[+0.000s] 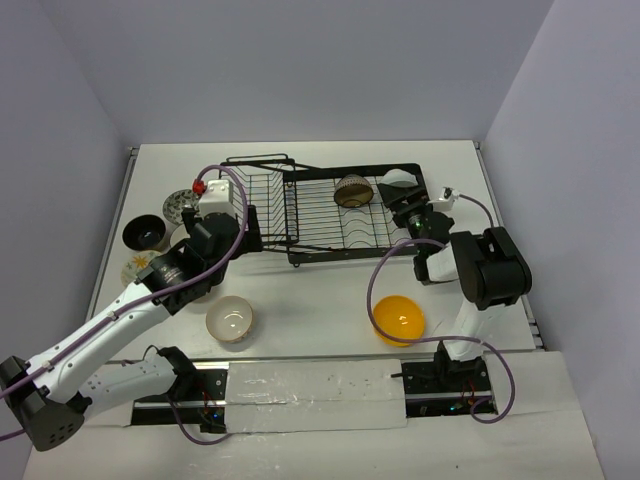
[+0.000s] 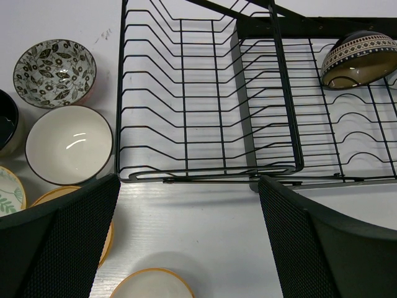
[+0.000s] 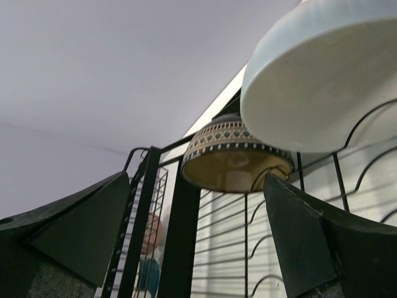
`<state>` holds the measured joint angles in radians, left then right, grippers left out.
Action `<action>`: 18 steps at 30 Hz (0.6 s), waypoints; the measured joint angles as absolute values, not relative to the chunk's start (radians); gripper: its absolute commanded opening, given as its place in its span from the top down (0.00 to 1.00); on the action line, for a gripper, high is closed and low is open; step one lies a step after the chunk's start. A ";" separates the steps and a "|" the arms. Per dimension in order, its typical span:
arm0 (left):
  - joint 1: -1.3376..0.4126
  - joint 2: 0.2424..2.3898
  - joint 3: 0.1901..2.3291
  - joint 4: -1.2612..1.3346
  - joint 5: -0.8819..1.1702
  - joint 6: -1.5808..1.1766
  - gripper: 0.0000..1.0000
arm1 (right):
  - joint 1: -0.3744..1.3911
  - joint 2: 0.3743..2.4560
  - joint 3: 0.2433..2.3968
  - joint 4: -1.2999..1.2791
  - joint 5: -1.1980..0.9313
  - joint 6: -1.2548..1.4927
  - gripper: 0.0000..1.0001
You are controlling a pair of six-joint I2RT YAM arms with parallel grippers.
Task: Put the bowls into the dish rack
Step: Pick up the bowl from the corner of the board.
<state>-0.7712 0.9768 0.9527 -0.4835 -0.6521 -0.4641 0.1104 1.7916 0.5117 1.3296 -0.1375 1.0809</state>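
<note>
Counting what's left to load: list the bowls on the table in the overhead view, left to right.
black bowl → grey floral bowl → cream bowl → orange-yellow bowl. The leaf-patterned bowl lies just below the black bowl in the picture, so its place is unclear and I leave it out.

No text, label, brand, number or sign is legible on the bowls (image 2: 68, 144), the dish rack (image 2: 244, 112) or the table (image 1: 300, 330)
</note>
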 measured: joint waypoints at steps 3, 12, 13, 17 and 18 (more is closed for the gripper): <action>-0.764 0.977 0.953 -0.484 -0.652 -0.464 0.01 | 0.117 1.747 0.468 1.327 -0.159 1.082 0.04; -0.739 0.965 0.953 -0.483 -0.653 -0.464 0.01 | 0.162 1.440 0.399 1.296 -0.256 1.005 0.12; -0.735 0.965 0.953 -0.484 -0.652 -0.464 0.01 | 0.172 1.400 0.400 1.293 -0.260 0.990 0.12; -0.714 0.963 0.953 -0.484 -0.651 -0.464 0.01 | 0.307 1.156 0.418 1.107 -0.249 0.839 0.14; -0.707 0.963 0.953 -0.483 -0.651 -0.464 0.01 | 0.345 1.115 0.429 1.056 -0.245 0.802 0.17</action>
